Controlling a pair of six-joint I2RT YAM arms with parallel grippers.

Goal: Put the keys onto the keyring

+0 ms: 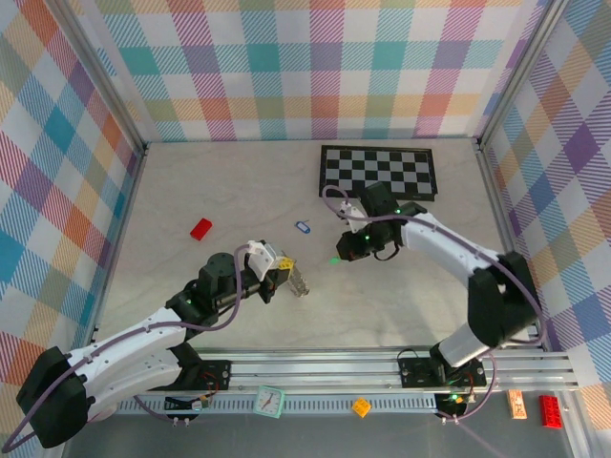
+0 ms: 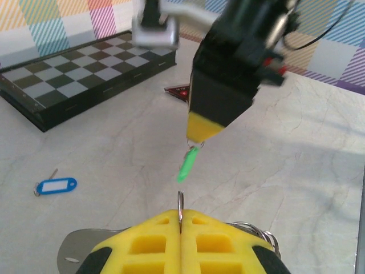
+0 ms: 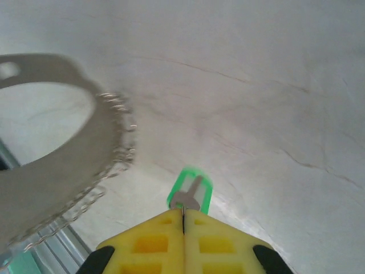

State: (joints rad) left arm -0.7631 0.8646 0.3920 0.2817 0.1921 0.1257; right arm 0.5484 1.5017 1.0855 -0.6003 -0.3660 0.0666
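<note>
Left gripper (image 2: pixel 181 227) clamped tight on keyring (image 2: pixel 180 204). Right gripper (image 3: pixel 183 218) pinched closed on green key (image 3: pixel 191 191), which dangles just ahead of the ring, not touching. Blue key (image 1: pixel 304 227) lies flat on bare table (image 1: pixel 191 315), apart from both. Board (image 1: pixel 377 172) sits by the far wall.

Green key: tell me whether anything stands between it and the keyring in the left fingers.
Nothing visible does. The green key hangs from the shut right fingers, with only open air above the table between it and the keyring pinched in the left fingers. The blue key lies off to one side.
</note>
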